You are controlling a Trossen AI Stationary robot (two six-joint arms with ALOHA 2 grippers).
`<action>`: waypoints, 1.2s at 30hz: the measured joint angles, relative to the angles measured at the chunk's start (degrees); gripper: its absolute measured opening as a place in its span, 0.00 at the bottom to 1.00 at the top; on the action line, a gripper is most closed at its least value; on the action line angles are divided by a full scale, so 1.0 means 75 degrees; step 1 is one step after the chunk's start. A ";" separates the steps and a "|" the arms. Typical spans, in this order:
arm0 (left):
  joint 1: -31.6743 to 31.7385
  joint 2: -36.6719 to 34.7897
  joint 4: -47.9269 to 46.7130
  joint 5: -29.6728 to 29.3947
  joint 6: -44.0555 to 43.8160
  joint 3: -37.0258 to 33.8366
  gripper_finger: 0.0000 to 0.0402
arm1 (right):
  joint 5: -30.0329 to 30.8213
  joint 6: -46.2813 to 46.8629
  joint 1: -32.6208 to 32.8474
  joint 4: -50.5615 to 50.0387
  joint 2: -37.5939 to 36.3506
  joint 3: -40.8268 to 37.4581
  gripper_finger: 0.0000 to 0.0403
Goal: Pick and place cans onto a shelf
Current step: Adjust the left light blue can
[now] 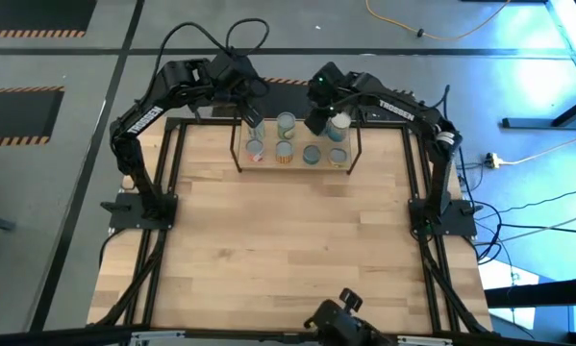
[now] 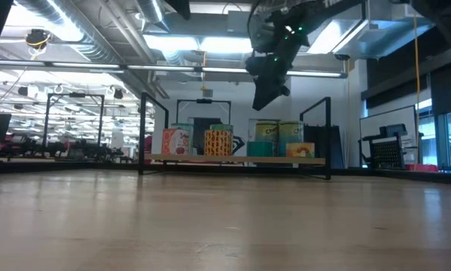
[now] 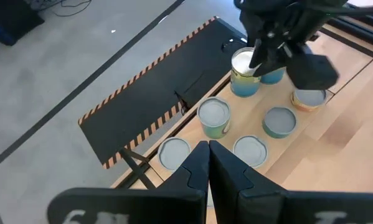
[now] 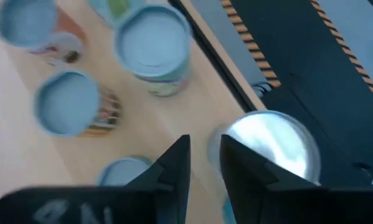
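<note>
Right pincer hovered over low wooden wire-framed shelf, fingers narrowly parted, empty. Silver-topped cylindrical can stood upright on shelf just beside it, at 3 o'clock. Left pincer, shut, waited above shelf's left end.

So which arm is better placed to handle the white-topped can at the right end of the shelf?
Right. The right tool hangs beside that can, while the left tool, closed, is over the left end of the shelf.
</note>
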 joint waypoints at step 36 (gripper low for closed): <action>0.0073 0.0000 0.0009 0.0012 0.0000 0.0000 0.00 | 0.0529 -0.0156 0.0000 -0.1054 0.0698 0.0754 0.22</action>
